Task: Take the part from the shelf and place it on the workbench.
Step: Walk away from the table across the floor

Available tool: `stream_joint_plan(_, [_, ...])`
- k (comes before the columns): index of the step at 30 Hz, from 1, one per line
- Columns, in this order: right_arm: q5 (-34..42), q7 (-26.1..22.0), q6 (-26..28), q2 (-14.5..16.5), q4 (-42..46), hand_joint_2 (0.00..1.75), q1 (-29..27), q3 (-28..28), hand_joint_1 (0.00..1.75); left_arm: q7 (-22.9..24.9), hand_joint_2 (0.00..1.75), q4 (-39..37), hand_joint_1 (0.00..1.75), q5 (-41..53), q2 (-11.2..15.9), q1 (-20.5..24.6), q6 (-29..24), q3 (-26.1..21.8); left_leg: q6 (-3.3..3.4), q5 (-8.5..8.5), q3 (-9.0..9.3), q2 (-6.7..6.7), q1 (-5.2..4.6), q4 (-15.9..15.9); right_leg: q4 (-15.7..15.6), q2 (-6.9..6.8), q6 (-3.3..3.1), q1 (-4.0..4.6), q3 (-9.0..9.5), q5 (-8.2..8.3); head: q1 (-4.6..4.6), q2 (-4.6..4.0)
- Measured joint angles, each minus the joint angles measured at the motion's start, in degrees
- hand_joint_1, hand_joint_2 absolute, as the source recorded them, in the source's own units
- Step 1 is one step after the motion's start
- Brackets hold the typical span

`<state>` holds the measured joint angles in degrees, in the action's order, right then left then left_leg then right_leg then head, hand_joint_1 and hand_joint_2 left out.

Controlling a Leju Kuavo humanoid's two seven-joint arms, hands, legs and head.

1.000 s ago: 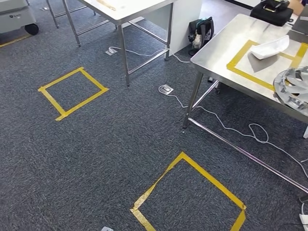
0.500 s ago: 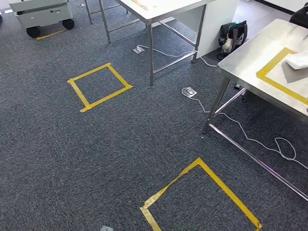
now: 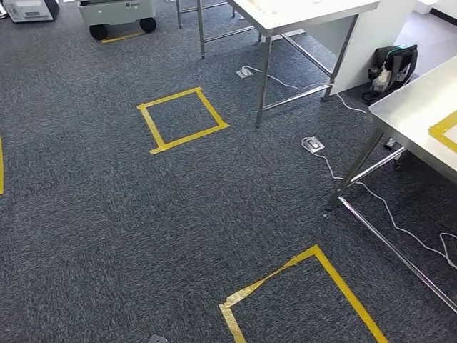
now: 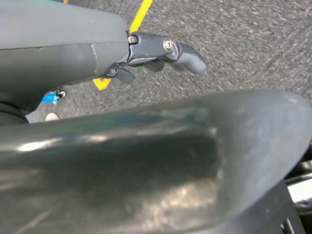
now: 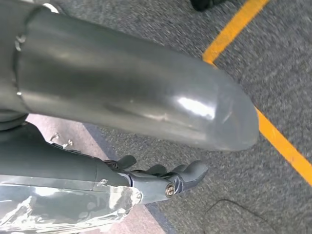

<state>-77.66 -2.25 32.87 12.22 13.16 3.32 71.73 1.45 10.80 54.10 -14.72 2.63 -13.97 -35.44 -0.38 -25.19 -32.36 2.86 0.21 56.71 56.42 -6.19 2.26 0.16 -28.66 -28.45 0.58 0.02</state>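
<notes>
Grey carpet (image 3: 108, 229) with yellow tape squares (image 3: 182, 119); steel workbench (image 3: 415, 114) cut off at right edge. Left hand (image 4: 162, 51) and right hand (image 5: 173, 180) hang released, fingers partly hidden. Part unseen.

two tables (image 3: 302, 11) (image 3: 415, 114), two full yellow tape squares (image 3: 183, 120) (image 3: 302, 293), one bag (image 3: 392, 66)

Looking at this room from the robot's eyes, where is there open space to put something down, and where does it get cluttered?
The steel workbench shows bare metal between its near edge and the yellow tape corner. On the carpet, the far taped square and the near taped square are both bare inside. It crowds near the floor socket, white cable and black bag.
</notes>
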Motion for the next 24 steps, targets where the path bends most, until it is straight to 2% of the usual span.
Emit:
stream_joint_plan(1, [-0.4,0.4,-0.1,0.0,0.0,0.0,0.1,0.0,0.0,0.0,0.0,0.0,0.0,0.0,0.0,-0.1,-0.1,-0.1,0.37,0.08,-0.03,-0.58,0.01,-0.1,0.2,0.3,0.3,-0.13,0.13,-0.35,-0.04,0.0])
stream_joint_plan(2, [-0.6,0.7,-0.2,0.0,-0.1,0.0,0.2,0.0,0.0,0.0,0.0,0.0,0.0,-0.1,0.0,-0.1,-0.2,-0.2,0.75,0.21,-0.07,-1.18,0.07,-0.1,1.2,1.28,0.58,-0.28,-0.14,-1.22,-0.1,0.0])
stream_joint_plan(3, [-0.7,0.9,-0.3,0.0,-0.2,0.0,0.2,0.0,0.0,0.0,0.0,0.0,0.0,-0.3,0.0,-0.1,-0.3,-0.3,1.11,0.36,-0.12,-1.77,0.15,-0.2,3.8,2.73,0.82,-0.4,-1.17,-2.8,-0.16,0.0])
stream_joint_plan(4, [-0.7,1.0,-0.3,0.0,-0.2,0.0,0.2,0.0,0.0,0.0,0.0,0.0,0.0,-0.4,0.0,0.0,-0.4,-0.4,1.36,0.43,-0.2,-2.36,0.16,-0.2,7.5,4.3,0.96,-0.46,-2.91,-4.83,-0.25,0.0])
stream_joint_plan(5, [-0.6,1.0,-0.2,0.0,-0.3,0.0,0.1,0.0,0.0,0.0,0.0,0.0,0.0,-0.5,0.0,0.0,-0.5,-0.5,1.56,0.48,-0.27,-3.02,0.13,-0.2,11.9,5.28,0.97,-0.49,-5.01,-6.84,-0.32,0.0])
stream_joint_plan(6, [-0.5,0.9,-0.2,0.0,-0.4,0.0,0.1,0.0,0.0,0.0,0.0,0.0,0.0,-0.5,0.0,0.0,-0.5,-0.7,1.69,0.51,-0.33,-3.73,0.08,-0.1,15.8,5.74,0.96,-0.49,-6.97,-8.19,-0.35,0.0])
stream_joint_plan(7, [-0.4,0.9,-0.2,0.0,-0.4,0.0,0.1,0.0,0.0,0.0,0.0,0.0,0.0,-0.5,0.1,0.0,-0.5,-0.8,1.73,0.52,-0.35,-4.48,0.04,-0.1,17.8,5.92,0.9,-0.49,-8.17,-8.4,-0.39,0.0])
stream_joint_plan(8, [-0.4,0.9,-0.2,0.0,-0.4,0.0,0.1,0.0,0.0,0.0,0.0,0.0,0.0,-0.6,0.1,-0.1,-0.5,-0.9,1.72,0.54,-0.32,-5.26,0.02,-0.1,17.5,6.02,0.79,-0.49,-8.33,-7.41,-0.4,0.0])
stream_joint_plan(9, [-0.4,0.9,-0.2,0.0,-0.4,0.0,0.1,0.0,0.0,0.0,0.0,0.0,0.0,-0.5,0.1,-0.1,-0.5,-1.0,1.68,0.57,-0.27,-6.06,0.03,-0.1,14.9,6.25,0.65,-0.51,-7.38,-5.45,-0.41,0.0])
stream_joint_plan(10, [-0.4,0.9,-0.3,0.0,-0.4,0.0,0.1,0.0,0.0,0.0,0.0,0.0,0.0,-0.5,0.1,-0.1,-0.5,-1.1,1.59,0.61,-0.23,-6.85,0.05,-0.1,10.9,7.17,0.48,-0.6,-5.67,-3.05,-0.42,0.0])
stream_joint_plan(11, [-0.4,0.9,-0.3,0.0,-0.4,0.0,0.2,0.0,0.0,-0.1,0.0,0.0,0.0,-0.5,0.1,-0.1,-0.4,-1.2,1.42,0.63,-0.27,-7.55,-0.02,0.0,6.7,8.75,0.32,-0.71,-3.93,-1.14,-0.42,0.0])
stream_joint_plan(12, [-0.4,0.9,-0.3,0.0,-0.4,0.0,0.2,0.0,0.0,-0.1,0.0,0.0,0.0,-0.4,0.1,0.0,-0.3,-1.2,1.16,0.7,-0.39,-8.21,-0.04,0.1,3.5,10.09,0.25,-0.84,-2.64,0.07,-0.38,0.0])
stream_joint_plan(13, [-0.5,0.9,-0.3,0.0,-0.4,0.0,0.2,-0.1,0.0,-0.3,0.0,0.0,0.0,-0.4,0.1,0.0,-0.1,-1.2,0.81,0.77,-0.59,-8.77,-0.03,0.1,1.7,11.16,0.15,-0.87,-1.91,0.52,-0.37,0.0])
stream_joint_plan(14, [-0.5,0.9,-0.3,0.0,-0.4,0.0,0.3,-0.1,0.0,-0.4,0.0,0.0,0.0,-0.3,0.1,0.0,0.0,-1.2,0.39,0.9,-0.81,-9.32,0.02,0.1,1.2,11.42,0.02,-0.81,-1.67,0.45,-0.35,0.0])
stream_joint_plan(15, [-0.5,1.0,-0.2,0.0,-0.4,0.0,0.4,-0.1,0.0,-0.5,0.0,0.0,0.0,-0.2,0.1,0.0,0.1,-1.3,-0.05,1.12,-1.01,-9.94,0.18,0.0,1.1,10.81,-0.19,-0.75,-1.56,0.55,-0.32,0.0])
stream_joint_plan(16, [-0.6,1.1,-0.2,0.0,-0.4,0.0,0.4,0.0,0.0,-0.7,0.0,0.0,0.0,-0.1,0.1,-0.1,0.2,-1.3,-0.38,1.09,-1.22,-9.77,0.25,0.1,0.9,10.15,-0.53,-0.71,-1.37,0.73,-0.33,0.0])
stream_joint_plan(17, [-0.7,1.2,-0.2,0.0,-0.4,0.0,0.4,0.0,0.0,-0.7,0.0,0.0,0.0,-0.1,0.1,-0.1,0.3,-1.3,-0.64,0.56,-1.64,-8.77,0.2,0.8,0.7,9.45,-0.89,-0.72,-1.22,0.96,-0.19,0.0])
stream_joint_plan(19, [-1.0,1.6,-0.2,0.0,-0.4,0.0,0.3,-0.1,0.0,-0.9,0.0,0.0,0.0,-0.1,0.1,-0.1,0.3,-1.3,-0.98,-2.59,-3.93,-5.54,-0.01,5.7,0.4,7.82,-1.44,-0.66,-1.12,1.19,0.11,0.0])
stream_joint_plan(20, [-1.1,1.7,-0.2,0.0,-0.4,0.0,0.3,-0.1,0.0,-1.0,0.0,0.0,0.0,0.0,0.1,0.0,0.4,-1.3,-1.16,-4.65,-5.76,-4.37,-0.07,9.6,0.4,6.99,-1.61,-0.55,-1.14,1.16,0.25,0.0])
stream_joint_plan(21, [-1.2,1.8,-0.3,0.0,-0.4,0.0,0.2,-0.1,0.0,-1.1,0.0,0.0,0.0,0.0,0.1,0.0,0.3,-1.3,-1.32,-6.27,-7.49,-3.89,-0.04,13.4,0.4,6.1,-1.71,-0.44,-1.16,1.11,0.28,0.0])
stream_joint_plan(22, [-1.3,1.9,-0.4,0.0,-0.4,0.0,0.1,-0.1,0.0,-1.1,0.0,0.0,0.0,-0.1,0.1,0.0,0.3,-1.3,-1.42,-6.86,-8.51,-3.71,-0.02,15.7,0.4,5.26,-1.77,-0.37,-1.15,1.06,0.27,0.0])
stream_joint_plan(23, [-1.4,1.8,-0.5,0.0,-0.4,0.0,0.2,-0.1,0.0,-1.1,0.0,0.0,0.0,-0.1,0.1,-0.1,0.2,-1.3,-1.47,-6.5,-8.66,-3.61,0.0,16.3,0.4,4.51,-1.8,-0.34,-1.13,1.01,0.28,0.0])
stream_joint_plan(24, [-1.5,1.7,-0.6,0.0,-0.4,0.0,0.2,-0.1,0.0,-1.1,0.0,0.0,0.0,-0.1,0.1,-0.1,0.1,-1.4,-1.47,-5.02,-7.53,-3.4,0.01,14.3,0.4,3.83,-1.76,-0.33,-1.06,0.95,0.28,0.0])
